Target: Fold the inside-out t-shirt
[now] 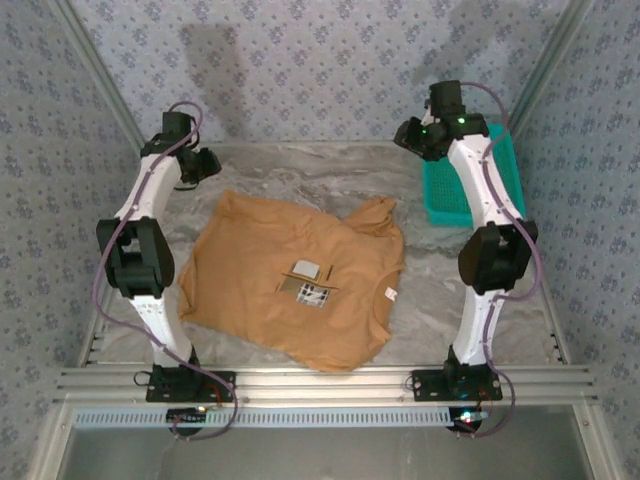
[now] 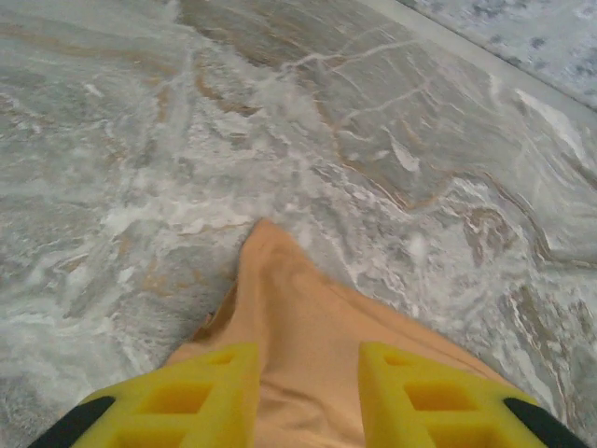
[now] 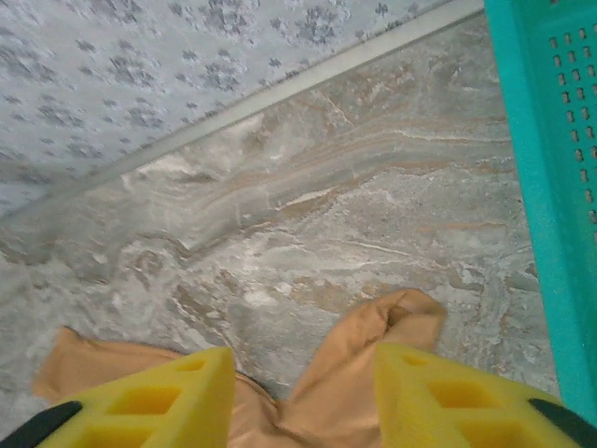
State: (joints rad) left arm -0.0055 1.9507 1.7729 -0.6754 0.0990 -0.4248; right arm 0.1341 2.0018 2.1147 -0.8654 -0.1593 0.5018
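The left gripper is released: its yellow fingers stand apart, with cloth lying under the gap between them. The right gripper is likewise parted, and cloth shows between its pads. From above, the right gripper hangs just beside the far left corner of the teal basket, and the left gripper hangs well away from the basket, across the shirt from it.

The table is grey marbled stone with tan veins. Walls papered in a small blue-grey flower print close it in on three sides, and a metal rail runs along the near edge.

The overhead view gives the whole t-shirt, spread fairly flat to the left of the basket and not touching it. The left wrist view adds a pointed corner of the shirt resting on the stone. The right wrist view adds a curled sleeve end lying near the basket's wall.

The shirt is plain caramel brown, lightly wrinkled, its hem skewed toward the rail. A pale tag patch sits near its middle, and a small white label sits on the side nearer the basket.
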